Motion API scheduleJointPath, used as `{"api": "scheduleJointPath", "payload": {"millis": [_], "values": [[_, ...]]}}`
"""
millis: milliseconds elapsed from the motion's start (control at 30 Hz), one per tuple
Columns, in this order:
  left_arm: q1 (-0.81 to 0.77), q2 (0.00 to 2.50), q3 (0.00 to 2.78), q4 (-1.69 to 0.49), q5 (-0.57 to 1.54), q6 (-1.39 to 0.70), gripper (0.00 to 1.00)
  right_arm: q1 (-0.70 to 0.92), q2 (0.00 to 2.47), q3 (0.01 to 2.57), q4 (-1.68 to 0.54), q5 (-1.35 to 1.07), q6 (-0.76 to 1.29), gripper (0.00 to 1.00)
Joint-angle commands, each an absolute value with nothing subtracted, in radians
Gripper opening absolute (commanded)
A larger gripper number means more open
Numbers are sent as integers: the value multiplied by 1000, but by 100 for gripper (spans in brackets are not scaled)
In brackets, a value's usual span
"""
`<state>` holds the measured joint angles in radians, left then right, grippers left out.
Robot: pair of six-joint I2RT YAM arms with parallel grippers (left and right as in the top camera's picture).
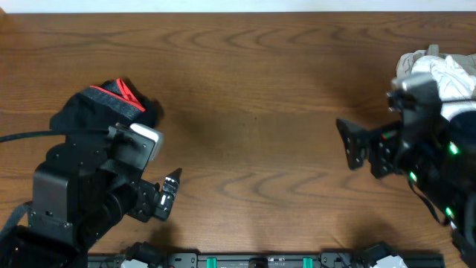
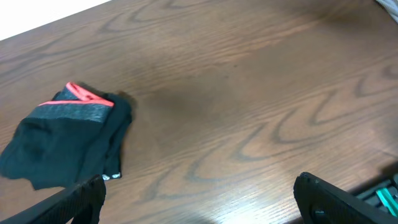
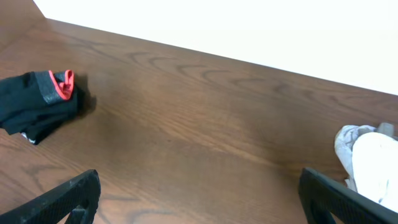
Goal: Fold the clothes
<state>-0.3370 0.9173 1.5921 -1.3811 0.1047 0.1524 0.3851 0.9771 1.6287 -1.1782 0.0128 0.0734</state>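
The clothes [image 1: 104, 108] lie in a compact black bundle at the table's left, grey waistband and red-orange edge on top. They also show in the left wrist view [image 2: 68, 134] and far left in the right wrist view [image 3: 40, 102]. My left gripper [image 1: 165, 195] hovers just in front and to the right of the bundle, apart from it, open with only bare wood between its fingers [image 2: 200, 186]. My right gripper [image 1: 346, 145] is at the right side, pointing left, open and holding nothing [image 3: 199, 180].
A heap of white and grey cloth [image 1: 439, 71] lies at the far right, behind the right arm, and shows in the right wrist view too [image 3: 367, 155]. A black rail with green parts [image 1: 260, 260] runs along the front edge. The wooden table [image 1: 253, 112] stretches between the arms.
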Motion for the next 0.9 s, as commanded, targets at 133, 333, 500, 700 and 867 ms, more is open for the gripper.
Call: {"api": "scheduleJointPath", "payload": {"millis": [133,333,500,700,867], "values": [[-343,934,1591,-1383,62,125,98,378,929,1637,-1239,37,54,99],[-343,934,1591,-1384,62,125,98,378,929,1636,-1307,37,54,99],[-343,934,1591,-1383,62,125,98,352,917,1593,-1322,37,54,99],[-343,934,1591,-1383,62,125,98,199,770,1337,-1084,48,47,99],[-343,934,1591,-1383,62,125,98,80,540,988,-813,-12,47,100]]}}
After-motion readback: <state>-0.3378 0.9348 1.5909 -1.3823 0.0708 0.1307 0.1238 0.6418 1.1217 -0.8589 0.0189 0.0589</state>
